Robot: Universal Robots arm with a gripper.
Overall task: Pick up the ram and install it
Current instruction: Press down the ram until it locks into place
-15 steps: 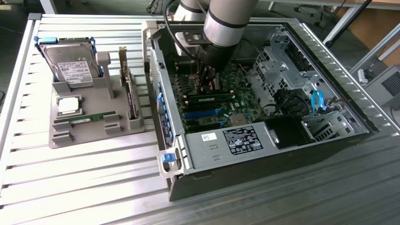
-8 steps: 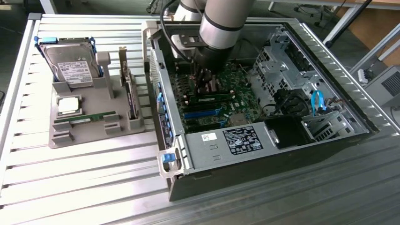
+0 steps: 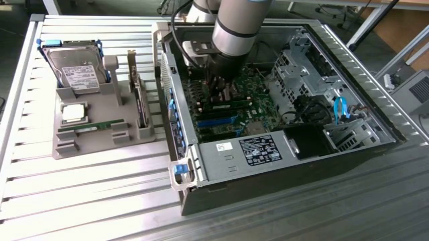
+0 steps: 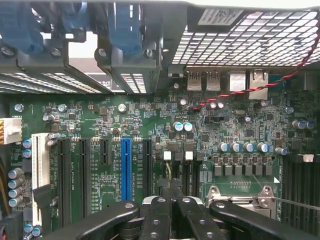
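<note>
gripper: the black two-fingered gripper (image 4: 170,186) on the grey arm is down inside the open black and silver computer case (image 3: 375,108), over the green motherboard (image 4: 100,120). Its fingers are pressed together, and a thin dark edge stands between their tips in the wrist view. Whether that edge is a held ram stick I cannot say for sure.

ram: one long, thin green circuit-board stick with black chips (image 3: 90,127) lies flat in the grey moulded parts tray (image 3: 100,143) on the slatted metal bench (image 3: 87,191), outside the case, well apart from the gripper and towards the exterior view's left.

long axis: that stick runs roughly along the tray's front edge, along the bench slats.

under the fingers: a dark stick-like module (image 3: 224,105) lies on the motherboard just below the gripper in the exterior view, running about parallel to the blue expansion slot (image 3: 216,120).

edges: the case's side wall with blue clips (image 3: 176,120) stands between the tray and the gripper. The silver drive cage (image 3: 305,63) closes the far side.

open room: free space is mostly straight up, out of the case's open top. The silver power supply with a black label (image 3: 258,149) sits at the case's near end.

tray neighbours: a silver hard drive (image 3: 77,68) and a square silver processor chip (image 3: 74,113) sit behind the ram.
</note>
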